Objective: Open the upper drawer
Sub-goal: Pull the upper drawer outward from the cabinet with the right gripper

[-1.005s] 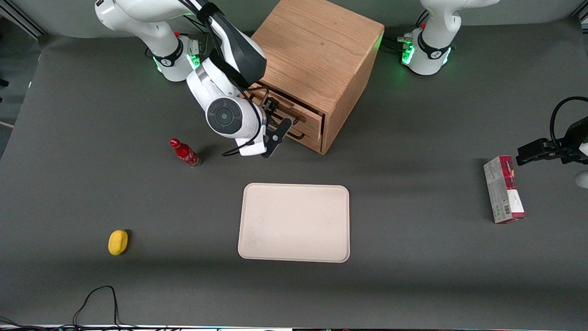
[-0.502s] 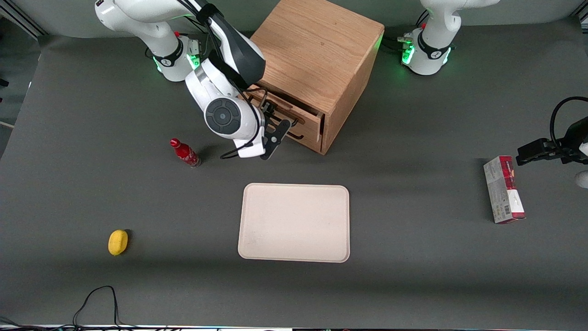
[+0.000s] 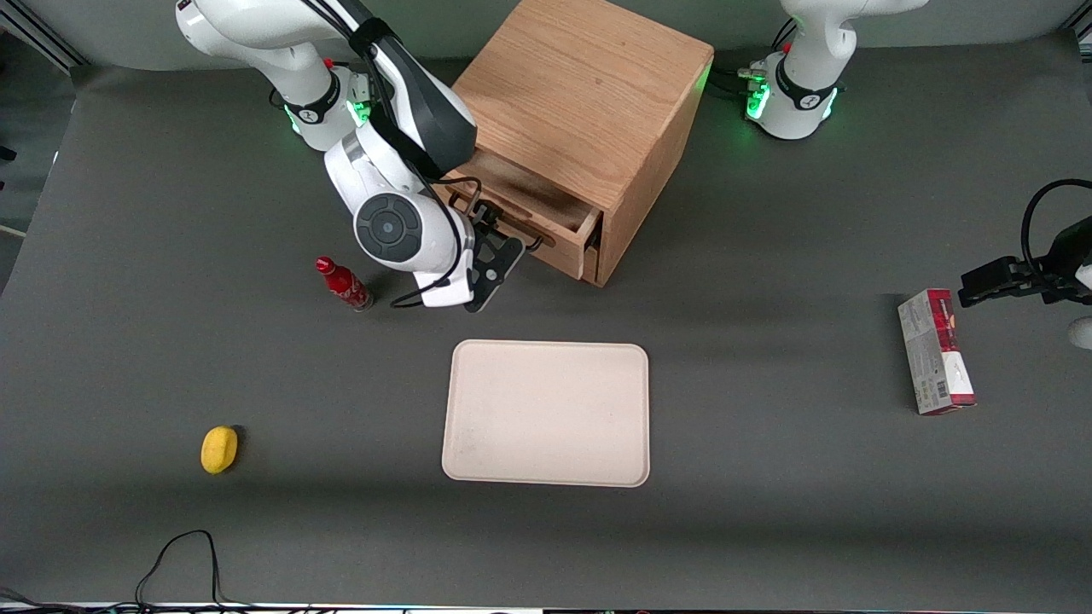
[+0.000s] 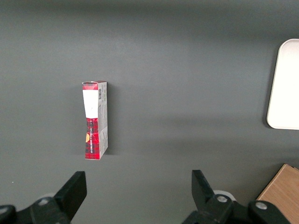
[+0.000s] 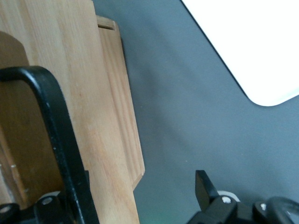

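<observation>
Gripper (image 3: 499, 256): at the front of the upper drawer (image 3: 525, 205), well above the table. Fingers apart. In the right wrist view the black bar handle (image 5: 56, 140) runs between them, close against one finger; the other finger (image 5: 205, 186) stands well clear of it, over bare table. No clamp on the bar.

Upper drawer: stands partly out of the cabinet (image 3: 589, 102), with its dark inside open to view from above. The light-oak front faces the tray and the working arm's end. The wrist view shows the front panel's edge and its grain.

Cabinet: oak box, set at an angle on the table, between the two arm bases.

Surface: dark grey matte table (image 3: 768, 529), with soft shadow bands across it.
- Tray (image 3: 546, 414): pale cream, rounded corners, flat, nearer the camera than the cabinet.
- Bottle (image 3: 344, 284): red, small, tilted, just beside the arm's wrist, toward the working arm's end.
- Yellow lump (image 3: 219, 448): rounded, nearer the camera than the bottle, well apart from it.
- Box (image 3: 935, 351): red and white carton, lying flat toward the parked arm's end.
- Black cable (image 3: 179, 554): loops at the table edge nearest the camera.

Room: grey wall past the table; green lights glow at the working arm's base (image 3: 324, 111).
</observation>
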Controlling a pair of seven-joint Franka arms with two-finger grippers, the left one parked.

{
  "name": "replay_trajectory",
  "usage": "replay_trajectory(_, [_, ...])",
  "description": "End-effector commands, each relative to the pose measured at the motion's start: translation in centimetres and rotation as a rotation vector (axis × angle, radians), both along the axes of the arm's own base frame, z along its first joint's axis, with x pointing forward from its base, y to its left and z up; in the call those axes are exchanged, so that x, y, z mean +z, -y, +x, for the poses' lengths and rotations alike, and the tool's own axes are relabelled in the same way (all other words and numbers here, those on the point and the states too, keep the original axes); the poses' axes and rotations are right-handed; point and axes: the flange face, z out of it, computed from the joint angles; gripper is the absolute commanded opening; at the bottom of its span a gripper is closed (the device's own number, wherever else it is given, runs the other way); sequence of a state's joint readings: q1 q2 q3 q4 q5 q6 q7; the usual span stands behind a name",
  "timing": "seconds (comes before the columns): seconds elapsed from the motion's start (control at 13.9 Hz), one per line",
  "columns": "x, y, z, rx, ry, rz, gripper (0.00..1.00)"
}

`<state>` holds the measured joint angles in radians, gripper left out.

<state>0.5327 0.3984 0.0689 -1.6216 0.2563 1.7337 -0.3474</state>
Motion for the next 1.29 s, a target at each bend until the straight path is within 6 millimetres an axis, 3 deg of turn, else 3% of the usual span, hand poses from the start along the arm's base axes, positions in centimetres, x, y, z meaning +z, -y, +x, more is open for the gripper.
replay_trajectory(0.0, [0.3,0.9,1.5,0.003,0.030,0.004,1.00])
replay_trajectory(0.36, [1.1,1.8,3.1,-0.008,0.065,0.011,1.00])
replay_trajectory(0.93, [0.2,3.3,5.2,-0.017,0.102,-0.009,1.00])
replay_trajectory(1.22, [0.8,4.0,6.4,-0.033,0.118,0.001,1.00])
